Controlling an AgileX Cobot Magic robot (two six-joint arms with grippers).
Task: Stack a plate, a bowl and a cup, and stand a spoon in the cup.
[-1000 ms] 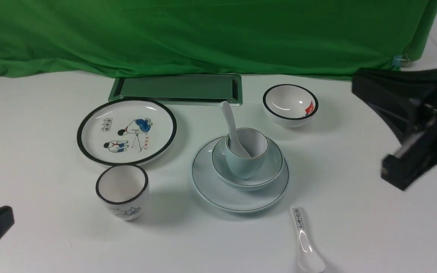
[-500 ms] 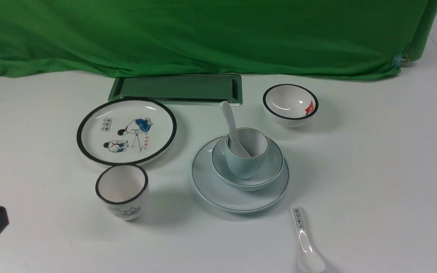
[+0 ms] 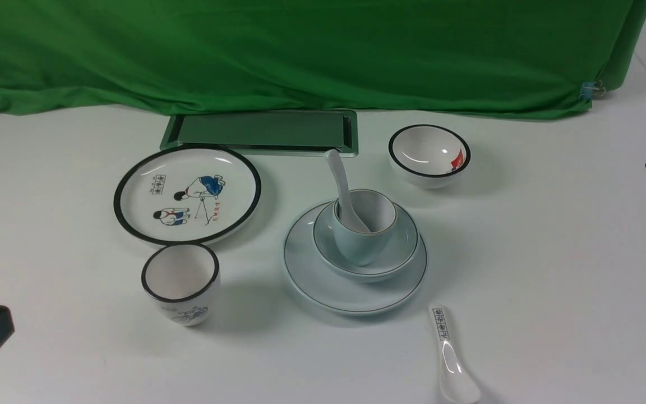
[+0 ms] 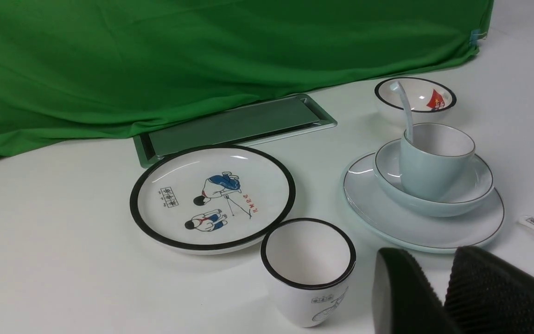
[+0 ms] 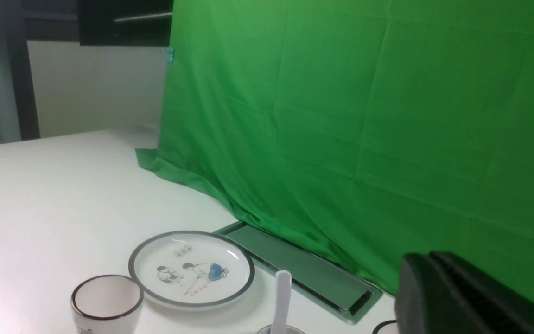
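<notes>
Stack (image 3: 351,294) seemingly finished, spoon (image 3: 340,178) leaning toward eleven o'clock; left gripper (image 4: 430,257) spread, right gripper (image 5: 427,258) pressed together, only retreat remaining

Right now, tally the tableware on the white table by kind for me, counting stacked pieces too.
Plates: 2, one pale blue-white plate and one cartoon plate
Bowls: 2, one pale blue-white bowl and one red-marked bowl
Cups: 2, one pale blue cup and one black-rimmed cup
Spoons: 2, one plain white spoon and one labelled spoon
Total: 8
</notes>
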